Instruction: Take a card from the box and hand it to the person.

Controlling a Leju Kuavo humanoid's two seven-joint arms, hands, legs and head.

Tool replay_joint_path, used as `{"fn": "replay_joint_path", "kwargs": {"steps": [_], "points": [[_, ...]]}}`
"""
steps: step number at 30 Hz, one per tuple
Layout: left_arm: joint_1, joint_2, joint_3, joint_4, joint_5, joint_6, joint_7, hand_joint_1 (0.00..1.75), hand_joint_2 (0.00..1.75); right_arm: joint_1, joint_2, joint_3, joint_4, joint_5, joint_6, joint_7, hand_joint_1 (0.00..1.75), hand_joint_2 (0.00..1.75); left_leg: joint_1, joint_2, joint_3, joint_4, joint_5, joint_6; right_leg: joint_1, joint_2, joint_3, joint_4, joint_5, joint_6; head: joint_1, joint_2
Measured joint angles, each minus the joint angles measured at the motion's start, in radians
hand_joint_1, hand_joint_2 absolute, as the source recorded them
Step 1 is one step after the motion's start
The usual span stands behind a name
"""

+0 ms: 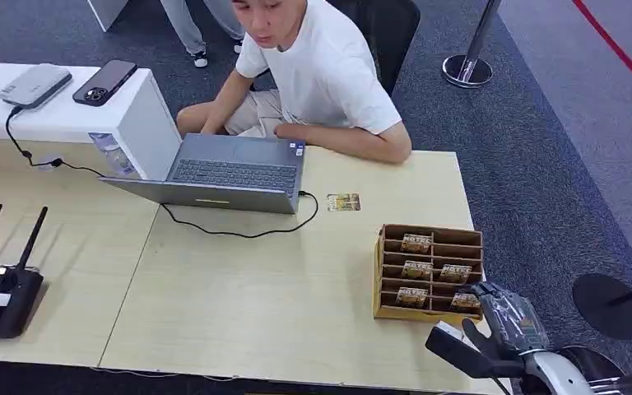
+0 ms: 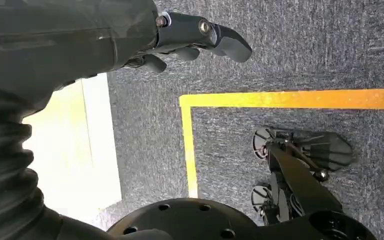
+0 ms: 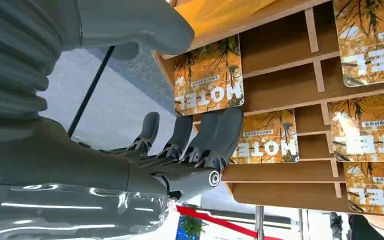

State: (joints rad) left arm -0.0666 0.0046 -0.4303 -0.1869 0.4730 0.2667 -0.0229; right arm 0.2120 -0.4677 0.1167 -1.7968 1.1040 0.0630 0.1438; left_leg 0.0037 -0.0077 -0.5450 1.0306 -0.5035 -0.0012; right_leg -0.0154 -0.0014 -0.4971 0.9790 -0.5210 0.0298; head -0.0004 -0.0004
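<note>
The right hand (image 1: pixel 494 325) hovers with fingers apart, grasping nothing, at the near right corner of the wooden card box (image 1: pixel 428 272), its fingertips (image 3: pixel 227 131) just beside a hotel card (image 3: pixel 209 76) in an end slot. Beyond the hand, across the surface (image 1: pixel 239 304), lie a loose card (image 1: pixel 343 202) and a laptop (image 1: pixel 229 173) before a seated person (image 1: pixel 321 74). The left hand (image 2: pixel 195 35) hangs over carpet, fingers curled loosely, holding nothing.

Box (image 1: pixel 428 271): on the table (image 1: pixel 239 304), lower right of the frame, cards (image 1: pixel 416 243) in its slots.
Right hand (image 1: pixel 494 325): just below the box, at its near right corner.
Loose card (image 1: pixel 343 202): centre, between laptop (image 1: pixel 222 174) and box.
Person (image 1: pixel 313 74): top centre, behind the laptop.
Router (image 1: pixel 0 292): lower left.
</note>
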Motion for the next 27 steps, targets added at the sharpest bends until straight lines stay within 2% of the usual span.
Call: {"fn": "replay_joint_path", "kwargs": {"steps": [27], "points": [[0.0,0.0,0.0,0.0,0.0,0.0,-0.004,0.0,1.75,0.025,-0.019,-0.003,0.002,-0.032,-0.011,0.011,0.75,1.75,0.0,0.0,0.0,0.0,0.0,0.0,0.0,0.0,0.0,0.0,0.0,0.0,0.0,0.0]]}}
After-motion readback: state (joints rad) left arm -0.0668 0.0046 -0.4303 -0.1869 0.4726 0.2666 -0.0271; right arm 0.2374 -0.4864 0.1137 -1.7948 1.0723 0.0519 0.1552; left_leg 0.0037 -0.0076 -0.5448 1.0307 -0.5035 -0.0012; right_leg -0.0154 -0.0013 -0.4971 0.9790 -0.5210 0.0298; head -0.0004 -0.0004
